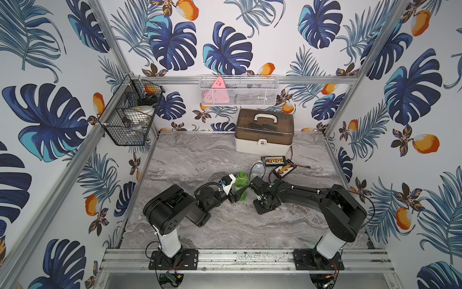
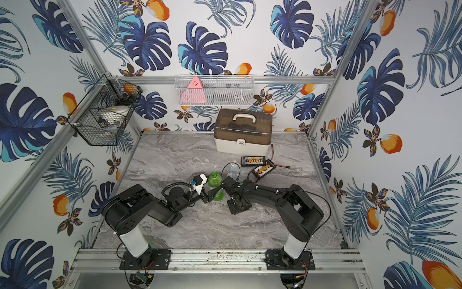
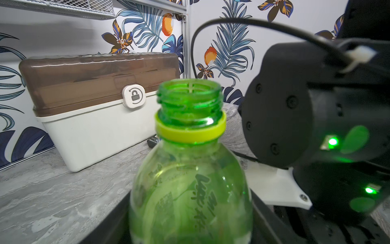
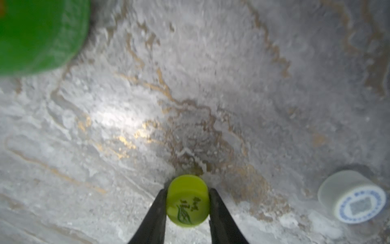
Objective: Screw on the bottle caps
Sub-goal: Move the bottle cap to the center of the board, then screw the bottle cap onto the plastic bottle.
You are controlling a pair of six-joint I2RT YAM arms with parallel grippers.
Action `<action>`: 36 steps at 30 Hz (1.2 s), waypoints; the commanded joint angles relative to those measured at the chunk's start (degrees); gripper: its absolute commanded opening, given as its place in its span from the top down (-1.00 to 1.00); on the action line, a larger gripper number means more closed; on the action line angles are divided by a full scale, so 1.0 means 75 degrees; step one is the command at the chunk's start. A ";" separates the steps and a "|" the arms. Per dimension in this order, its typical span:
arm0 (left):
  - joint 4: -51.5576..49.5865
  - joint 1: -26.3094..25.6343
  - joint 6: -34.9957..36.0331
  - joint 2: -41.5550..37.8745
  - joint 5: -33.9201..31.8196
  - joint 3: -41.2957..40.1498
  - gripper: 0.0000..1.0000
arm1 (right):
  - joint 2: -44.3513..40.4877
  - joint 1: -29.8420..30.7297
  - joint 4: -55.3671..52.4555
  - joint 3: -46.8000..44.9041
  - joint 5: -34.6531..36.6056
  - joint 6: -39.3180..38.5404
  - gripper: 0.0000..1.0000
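The green bottle (image 1: 241,185) (image 2: 215,185) stands upright mid-table with its threaded neck (image 3: 190,99) uncapped. My left gripper (image 3: 190,228) is shut on its body, a dark jaw against either side. The clear bottle (image 1: 257,169) (image 2: 232,170) stands just behind it. In the right wrist view the yellow-green cap (image 4: 187,205) lies on the marble, printed top facing the camera. My right gripper (image 4: 187,191) is shut on it, both fingers touching its sides. The whitish cap (image 4: 352,196) lies flat, printed top up, a short way off. Both caps are hidden under the right arm in both top views.
A white box with a brown lid (image 1: 263,135) stands at the back. Two small circuit boards with wires (image 1: 273,160) lie to the right of the clear bottle. The right arm's wrist (image 3: 295,105) hangs close beside the green bottle's neck. Wire baskets (image 1: 130,117) hang on the walls.
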 commanded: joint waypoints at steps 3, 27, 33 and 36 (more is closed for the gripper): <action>0.0021 -0.0038 0.0072 -0.0016 0.0187 -0.0001 -0.43 | -0.0253 0.0101 -0.1080 -0.0335 -0.0441 0.0411 0.31; 0.0020 -0.0119 0.0111 -0.0038 0.0118 -0.0036 -0.44 | -0.0098 0.0012 -0.0987 -0.0038 -0.0775 0.0200 0.14; 0.0020 -0.0119 0.0113 -0.0024 0.0128 -0.0023 -0.44 | -0.0026 0.0012 -0.0916 0.0012 -0.0667 0.0218 0.19; 0.0020 -0.0120 0.0107 -0.0019 0.0151 -0.0022 -0.44 | 0.0022 0.0010 -0.0946 0.0040 -0.0646 0.0183 0.21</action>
